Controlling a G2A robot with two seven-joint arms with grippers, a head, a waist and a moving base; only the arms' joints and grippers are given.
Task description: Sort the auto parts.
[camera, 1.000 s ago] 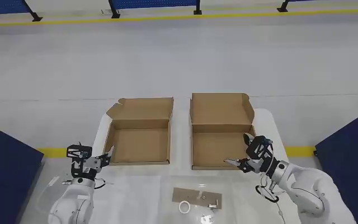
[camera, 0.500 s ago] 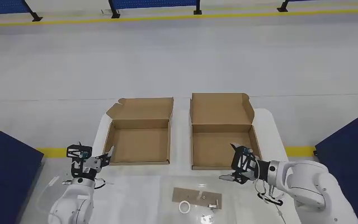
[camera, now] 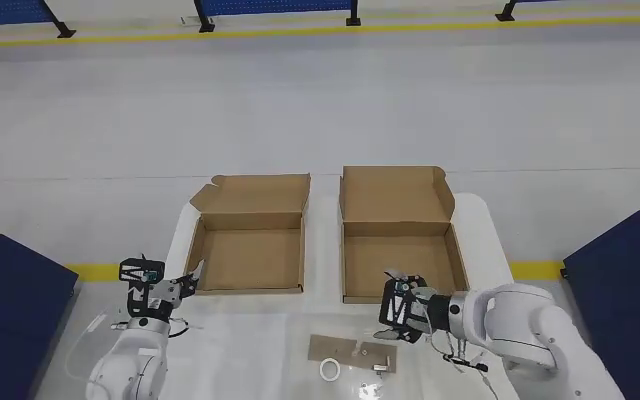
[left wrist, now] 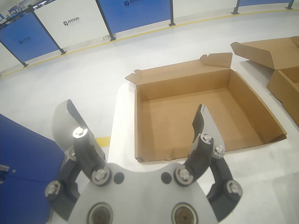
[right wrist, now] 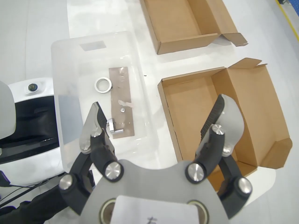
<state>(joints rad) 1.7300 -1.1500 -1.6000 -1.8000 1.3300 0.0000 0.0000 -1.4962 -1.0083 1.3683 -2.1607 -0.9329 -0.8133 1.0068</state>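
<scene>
Noted shift of right gripper [camera: 388, 308] leftward along table's [camera: 322, 250] near side, from right box's [camera: 395, 262] near right corner to about the middle of its near edge, now over clear tray [right wrist: 93, 38]. No shift in left gripper [camera: 190, 297]. Jaws wide apart on both, nothing held. Left gripper at table's left edge, beside left box [camera: 250, 258]. Boxes open, side by side toward far edge. In tray at near edge: brown card strip [camera: 345, 350], small nut [right wrist: 122, 110] on it, metal bracket [camera: 378, 367] at its end, white ring [camera: 329, 371] just beside.
</scene>
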